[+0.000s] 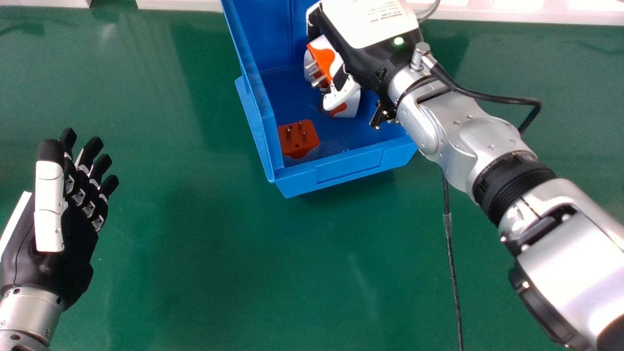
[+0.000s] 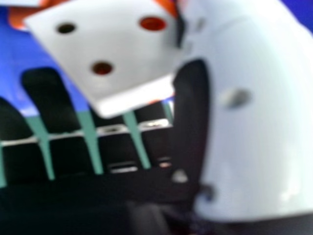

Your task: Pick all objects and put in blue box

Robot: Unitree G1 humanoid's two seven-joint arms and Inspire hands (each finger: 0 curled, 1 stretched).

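The blue box [image 1: 348, 168] stands at the back middle in the head view. My right hand [image 1: 375, 53] is above it, shut on an orange-and-white plug adapter [image 1: 324, 56] whose metal pins stick out. In the right hand view the adapter [image 2: 117, 49] shows its white socket face, between the thumb and fingers of my right hand [image 2: 190, 107]. Another white adapter [image 1: 350, 106] with an orange patch lies partly hidden below the thumb. A red adapter [image 1: 298, 139] rests near the box's front left corner, pins up. My left hand [image 1: 63, 234] is open at the left.
The green table [image 1: 219, 273] extends around the box. A black cable [image 1: 451, 253] runs over it beneath my right forearm. A pale ledge [image 1: 526, 12] lines the far edge, and the box walls are below my right hand.
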